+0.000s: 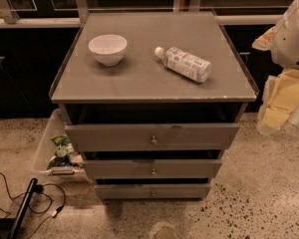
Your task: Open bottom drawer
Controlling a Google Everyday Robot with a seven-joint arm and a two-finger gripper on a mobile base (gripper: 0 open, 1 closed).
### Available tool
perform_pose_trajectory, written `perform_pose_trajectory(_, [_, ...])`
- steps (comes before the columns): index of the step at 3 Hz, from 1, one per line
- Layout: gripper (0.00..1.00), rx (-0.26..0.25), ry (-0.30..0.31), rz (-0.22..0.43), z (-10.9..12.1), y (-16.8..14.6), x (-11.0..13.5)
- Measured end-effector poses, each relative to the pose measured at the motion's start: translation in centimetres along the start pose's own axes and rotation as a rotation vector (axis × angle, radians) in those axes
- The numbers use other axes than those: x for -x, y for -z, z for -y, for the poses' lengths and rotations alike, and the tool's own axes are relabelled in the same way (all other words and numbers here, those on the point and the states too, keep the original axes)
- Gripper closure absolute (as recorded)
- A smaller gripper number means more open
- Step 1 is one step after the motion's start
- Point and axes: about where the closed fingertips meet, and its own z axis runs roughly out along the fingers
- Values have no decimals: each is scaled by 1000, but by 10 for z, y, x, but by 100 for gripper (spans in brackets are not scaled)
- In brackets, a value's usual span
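A grey three-drawer cabinet (154, 73) stands in the middle of the view, seen from above and in front. The bottom drawer (129, 191) is the lowest and narrowest-looking grey front, with a small round brass knob (153, 193) at its centre. A thin dark gap shows above it. The middle drawer (119, 169) and the top drawer (109, 136) sit above it, each with its own knob. My gripper (290, 34) is on the white arm at the right edge, high up and far to the right of the drawers, touching nothing.
A white bowl (107, 49) and a plastic bottle (185, 63) lying on its side rest on the cabinet top. A clear bin (47, 148) with snack packs sits on the floor at the left. Cables (20, 193) lie at the bottom left. My pale yellow gripper fingers are at the right.
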Motion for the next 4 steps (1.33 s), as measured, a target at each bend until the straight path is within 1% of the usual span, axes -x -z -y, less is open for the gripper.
perform_pose_trajectory(1, [0, 0, 0, 0, 0, 0, 0])
perform_pose_trajectory(2, [0, 19, -4, 12, -6, -12, -1])
perform_pose_trajectory(3, [0, 75, 15, 45, -30, -53, -6])
perform_pose_trajectory(4, [0, 142, 50, 80, -68, -116, -19])
